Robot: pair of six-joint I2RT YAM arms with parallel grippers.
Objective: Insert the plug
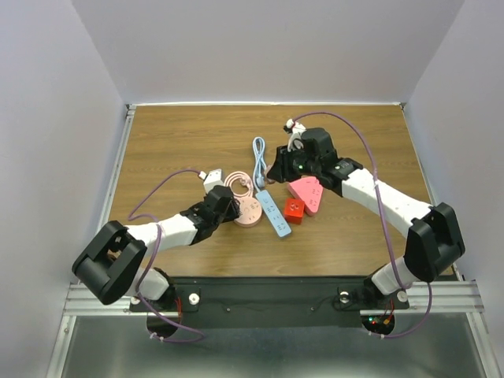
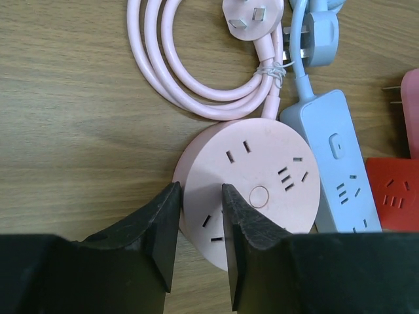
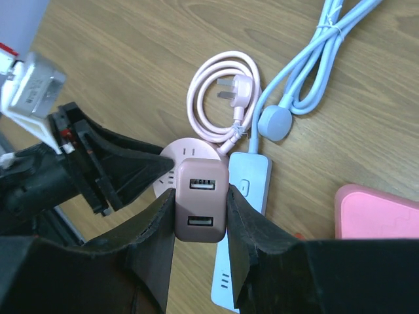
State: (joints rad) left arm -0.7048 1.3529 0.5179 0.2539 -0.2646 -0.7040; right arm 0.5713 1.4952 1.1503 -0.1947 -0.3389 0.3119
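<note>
red plug waits unheld while the arms tend the pink pieces

the plug (image 1: pixel 294 209) lies loose, just beside the blue power strip (image 1: pixel 272 213) at its 3 o'clock. the right gripper (image 3: pixel 200 190) clamps a dusty-pink usb charger (image 3: pixel 201 204), perhaps to seat it. the left gripper (image 2: pixel 198 196), jaws pulled close together, sits over the 9 o'clock rim of the round pink socket hub (image 2: pixel 252 176), probably to steady it.

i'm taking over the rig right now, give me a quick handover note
Left pincer: nearly shut, over the rim of the round pink socket hub.
Right pincer: shut on a mauve two-port USB charger block, over the light blue power strip.
Small red cube plug: lies loose beside that strip, in neither pincer.
Done: plug not inserted. Left: grasp it, insert it.
</note>
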